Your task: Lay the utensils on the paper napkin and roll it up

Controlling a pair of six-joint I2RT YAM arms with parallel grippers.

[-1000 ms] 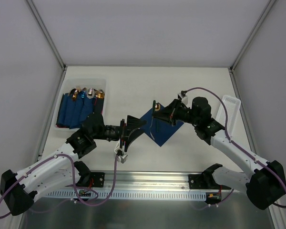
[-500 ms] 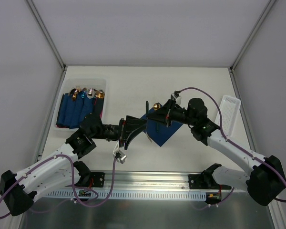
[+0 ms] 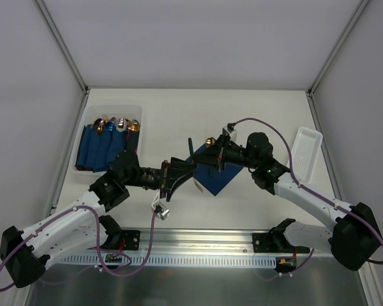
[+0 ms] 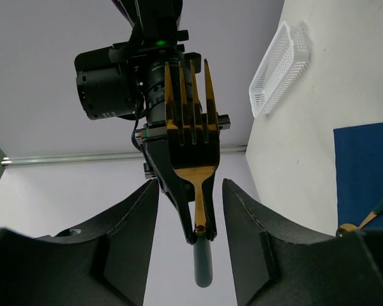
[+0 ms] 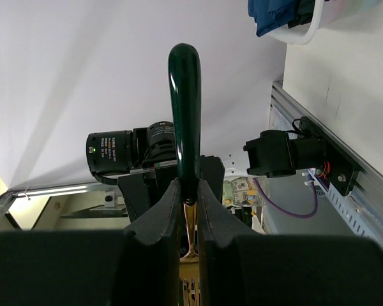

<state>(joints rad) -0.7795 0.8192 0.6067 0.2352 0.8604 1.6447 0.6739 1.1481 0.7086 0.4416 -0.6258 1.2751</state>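
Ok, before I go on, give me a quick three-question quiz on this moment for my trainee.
1. True or false: the left claw is open and grips nothing.
2. What holds the fork? A) the right claw B) the left claw C) nothing, it lies flat.
3. What colour is the paper napkin?
Key: 1 true; 2 A; 3 dark blue.
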